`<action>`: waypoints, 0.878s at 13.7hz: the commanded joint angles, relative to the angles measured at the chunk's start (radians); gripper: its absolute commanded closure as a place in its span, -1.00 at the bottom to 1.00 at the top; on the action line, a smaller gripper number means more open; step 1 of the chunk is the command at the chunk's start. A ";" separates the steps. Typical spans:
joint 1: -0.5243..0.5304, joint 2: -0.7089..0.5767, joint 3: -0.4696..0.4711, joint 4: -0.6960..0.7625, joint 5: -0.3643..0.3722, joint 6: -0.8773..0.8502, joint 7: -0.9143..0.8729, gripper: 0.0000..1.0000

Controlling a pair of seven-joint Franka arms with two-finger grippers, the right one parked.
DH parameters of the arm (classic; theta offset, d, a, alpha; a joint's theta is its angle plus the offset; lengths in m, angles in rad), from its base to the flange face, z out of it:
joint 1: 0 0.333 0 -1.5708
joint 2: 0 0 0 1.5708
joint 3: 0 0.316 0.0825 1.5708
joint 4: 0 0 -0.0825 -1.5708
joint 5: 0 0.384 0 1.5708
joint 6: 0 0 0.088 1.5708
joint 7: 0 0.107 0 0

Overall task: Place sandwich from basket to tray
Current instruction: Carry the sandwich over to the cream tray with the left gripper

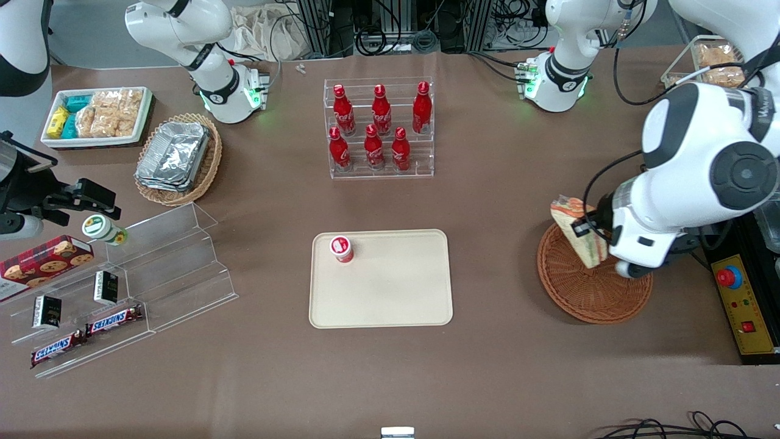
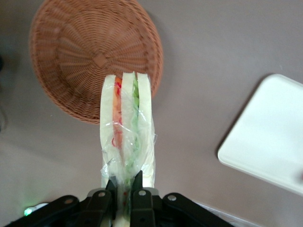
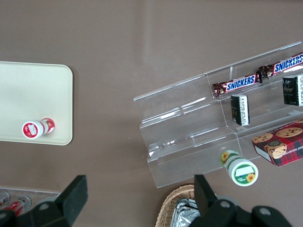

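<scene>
The working arm reaches in bent over the surface's edge at its own end, wrist turned down. Its hand (image 2: 124,195) is clamped on the wrapped sandwich (image 1: 577,230), holding it on edge, lifted clear above the basket (image 1: 585,292). The tray (image 1: 390,299) lies mid-surface, well apart, a small red-and-white cup (image 1: 342,249) standing in one corner.
</scene>
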 commanded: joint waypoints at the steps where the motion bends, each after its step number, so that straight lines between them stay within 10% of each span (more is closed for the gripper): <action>1: -0.083 0.022 -0.010 0.009 0.048 0.041 0.028 1.00; 12: -0.305 0.202 -0.010 0.011 0.081 0.363 0.110 1.00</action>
